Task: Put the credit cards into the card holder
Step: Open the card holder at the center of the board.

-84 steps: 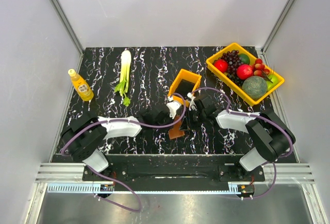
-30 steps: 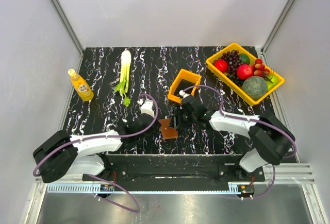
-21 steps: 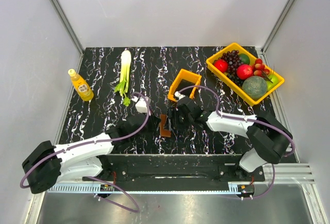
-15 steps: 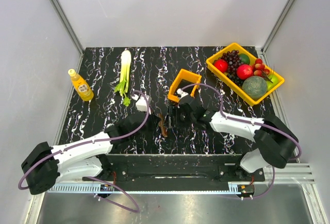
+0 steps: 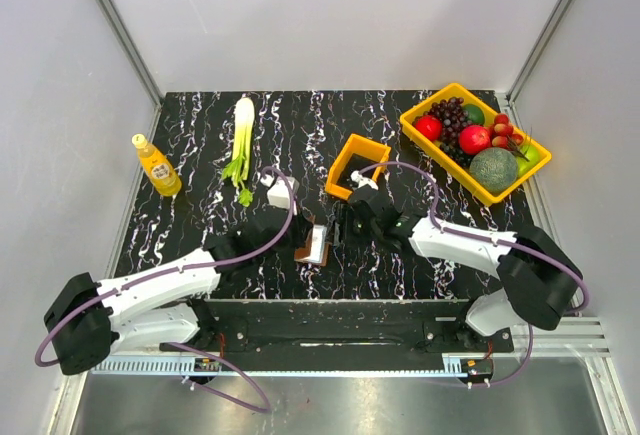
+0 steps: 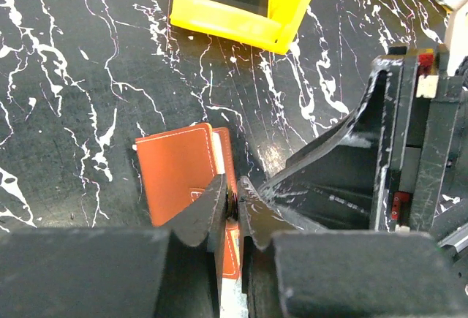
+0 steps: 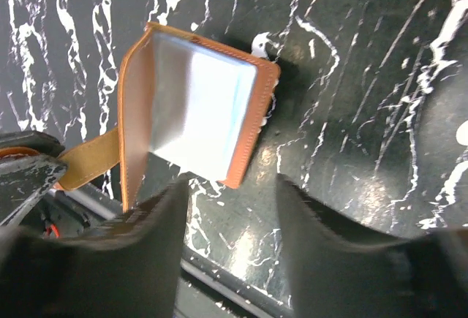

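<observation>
Left gripper [image 5: 293, 242] is clamped on the wallet [image 5: 304, 253] in the overhead view. The wallet lies close to the near edge of the bench, about midway along it. A pale card [image 5: 317, 243] shows on the wallet's right half. The right gripper [image 5: 337, 230] sits just beside it on the right. An orange bin [image 5: 357, 163] stands behind, toward the bench middle, and no loose cards show on the bench.

From the left wrist, the fingers are pinched together on the wallet's [image 6: 175, 179] near right edge. A thin pale sliver [image 6: 218, 161] shows along the fold, and the bin [image 6: 241, 4] lies beyond.

From the right wrist, the right gripper [image 7: 230, 201] is spread wide with nothing between its fingers. The wallet [image 7: 135, 113] lies open with the card [image 7: 201, 110] flat against its inner face.

At least one card seems to be in place. Whether others lie under it I cannot tell. Probably only seating the card fully and folding the wallet shut remain.
</observation>
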Motion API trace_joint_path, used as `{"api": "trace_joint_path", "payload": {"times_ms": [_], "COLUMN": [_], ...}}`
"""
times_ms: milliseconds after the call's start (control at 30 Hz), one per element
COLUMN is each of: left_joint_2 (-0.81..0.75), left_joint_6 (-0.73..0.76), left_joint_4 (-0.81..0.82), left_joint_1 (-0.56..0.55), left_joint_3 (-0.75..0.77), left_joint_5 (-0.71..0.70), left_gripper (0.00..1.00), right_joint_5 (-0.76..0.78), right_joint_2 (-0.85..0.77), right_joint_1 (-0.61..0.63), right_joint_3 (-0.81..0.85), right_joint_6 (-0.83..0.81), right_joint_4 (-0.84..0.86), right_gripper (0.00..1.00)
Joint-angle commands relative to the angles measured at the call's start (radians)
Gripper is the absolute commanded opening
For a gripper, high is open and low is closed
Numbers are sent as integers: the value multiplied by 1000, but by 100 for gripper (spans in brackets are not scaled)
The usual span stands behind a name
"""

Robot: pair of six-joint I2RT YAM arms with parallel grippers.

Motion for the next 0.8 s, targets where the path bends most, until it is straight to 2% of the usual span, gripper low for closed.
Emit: {"api": "trace_joint_path", "payload": {"times_ms": [0, 33, 100, 200, 267, 533, 767], "left_joint_2": [-29, -31, -31, -20, -11, -28, -123], "left_joint_6": [0, -1, -6, -12, -27, -113, -123], "left_joint_4": [74, 87, 108, 131, 142, 131, 114], "left_joint_1": [9, 9, 13, 15, 18, 39, 125], "left_joint_3": [-32, -43, -61, -68, -71, -141, -233], "left_joint_5": [-23, -22, -16, -5, -3, -37, -14], "left_gripper": [9, 9, 10, 10, 10, 10, 12], "right_joint_5": [114, 111, 84, 36, 24, -65, -65], "right_joint_2": [-23, -36, -58, -38, 0, 140, 195], "right_joint_1": [5, 5, 5, 5, 5, 5, 5], "right_joint_3": [-3, -11, -33, -40, -34, -46, -42], "right_joint_6": [43, 45, 45, 60, 86, 191, 205], "right_joint_4": [-1, 14, 71, 108, 154, 304, 338], "right_gripper": [49, 43, 41, 43, 48, 47, 47]}}
